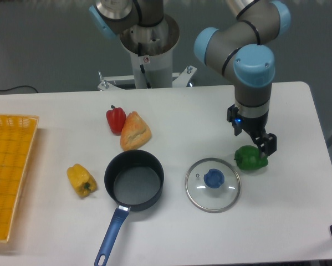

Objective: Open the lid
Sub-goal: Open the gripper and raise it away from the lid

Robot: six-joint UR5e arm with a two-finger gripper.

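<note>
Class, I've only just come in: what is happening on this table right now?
A single robot arm is working over a white table. Its hand hangs above the green pepper and holds nothing. The lid lies flat on the table beside the saucepan, which stands open and looks empty. A red pepper, a bread piece, a yellow pepper and a yellow basket sit to the side.

No legible text or labels anywhere.
</note>
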